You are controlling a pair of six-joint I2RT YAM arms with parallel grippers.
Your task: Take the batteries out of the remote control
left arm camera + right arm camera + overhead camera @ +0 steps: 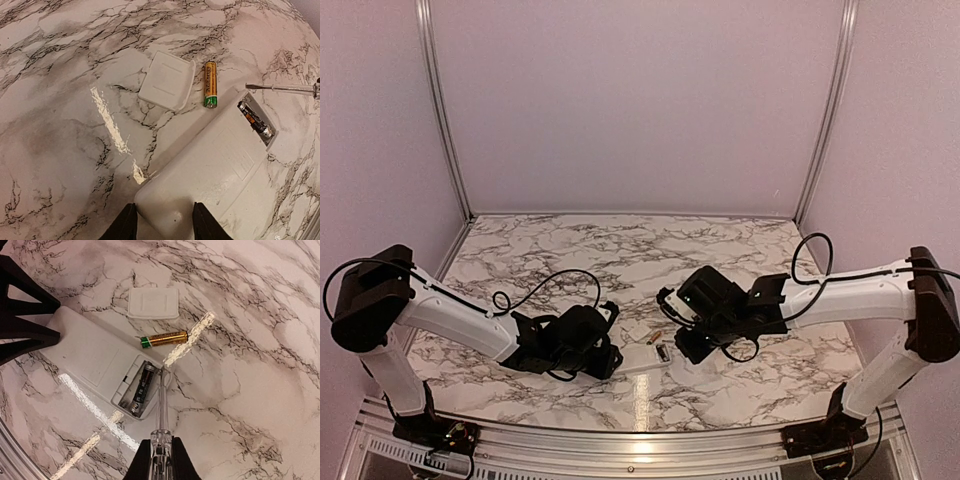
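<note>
Left gripper pinches the flat white plastic remote control; right gripper clamps a clear slim screwdriver — tip beside the remote's dark cylindrical battery.

inner battery in remote | loose battery on table, beside panel

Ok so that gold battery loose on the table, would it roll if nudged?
Likely rolls: the gold battery is a smooth cylinder on its side on the glossy table, so a sideways nudge would probably send it off. A push along its length should only slide it. It looks rigid and slick, so a pinch might squirt it out.
</note>
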